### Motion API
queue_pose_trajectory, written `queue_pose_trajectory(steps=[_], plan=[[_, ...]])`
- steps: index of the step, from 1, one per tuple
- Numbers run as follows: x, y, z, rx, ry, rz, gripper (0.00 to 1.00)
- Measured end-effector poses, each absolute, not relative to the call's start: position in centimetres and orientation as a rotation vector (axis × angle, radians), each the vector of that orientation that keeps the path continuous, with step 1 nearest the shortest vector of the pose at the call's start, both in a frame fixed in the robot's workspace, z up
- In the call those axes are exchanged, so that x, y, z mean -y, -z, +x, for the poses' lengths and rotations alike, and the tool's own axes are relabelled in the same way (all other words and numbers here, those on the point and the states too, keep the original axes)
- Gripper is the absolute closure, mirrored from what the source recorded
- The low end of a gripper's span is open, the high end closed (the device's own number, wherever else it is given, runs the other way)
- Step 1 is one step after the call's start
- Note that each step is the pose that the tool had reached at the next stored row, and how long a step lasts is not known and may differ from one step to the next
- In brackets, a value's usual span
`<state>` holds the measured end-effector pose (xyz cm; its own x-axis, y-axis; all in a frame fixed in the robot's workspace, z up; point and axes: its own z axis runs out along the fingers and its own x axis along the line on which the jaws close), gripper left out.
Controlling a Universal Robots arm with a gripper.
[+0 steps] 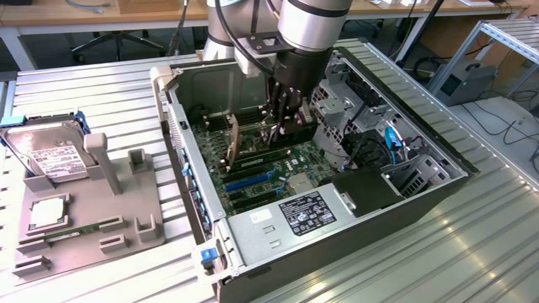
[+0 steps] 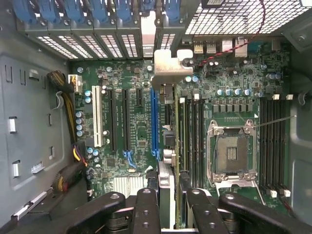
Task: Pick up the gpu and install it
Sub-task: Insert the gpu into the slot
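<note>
The gpu [image 2: 168, 146] is a thin green card seen edge-on in the wrist view, its silvery bracket [image 2: 168, 66] toward the case's rear slot covers. My gripper [image 2: 170, 212] is shut on it, one black finger on each face. The card stands upright over the green motherboard [image 2: 131, 141], right beside a long blue slot [image 2: 155, 122]; whether its edge touches a slot I cannot tell. In the exterior view my gripper [image 1: 284, 123] reaches down into the open computer case [image 1: 177, 126], with the gpu [image 1: 233, 142] running from the fingers toward the case's rear wall.
A grey holder [image 1: 93, 214] on the exterior view's left carries a silver hard drive [image 1: 49, 154], a processor [image 1: 47, 211] and a green memory stick [image 1: 65, 235]. Inside the case are the power supply [image 1: 307, 214], the drive cage [image 1: 337, 107], cables [image 1: 392, 142] and the processor socket [image 2: 231, 153].
</note>
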<state>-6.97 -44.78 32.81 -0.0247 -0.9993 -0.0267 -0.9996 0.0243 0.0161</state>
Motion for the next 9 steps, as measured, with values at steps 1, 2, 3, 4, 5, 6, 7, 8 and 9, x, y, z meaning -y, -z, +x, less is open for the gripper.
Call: queue_pose_trajectory(steps=[1,2,3,4,5,6,7,8,9], plan=[[44.79,-32.81,-6.99,-2.243,-0.047,-2.188,0.73],[44.82,-32.81,-7.01,-2.243,-0.047,-2.188,0.73],[44.84,-32.8,-7.03,-2.243,-0.047,-2.188,0.73],[44.86,-32.79,-7.05,-2.243,-0.047,-2.188,0.73],[44.88,-32.79,-7.06,-2.243,-0.047,-2.188,0.73],[44.9,-32.78,-7.08,-2.243,-0.047,-2.188,0.73],[44.93,-32.77,-7.1,-2.243,-0.047,-2.188,0.73],[44.96,-32.76,-7.12,-2.243,-0.047,-2.188,0.73],[44.98,-32.76,-7.14,-2.243,-0.047,-2.188,0.73]])
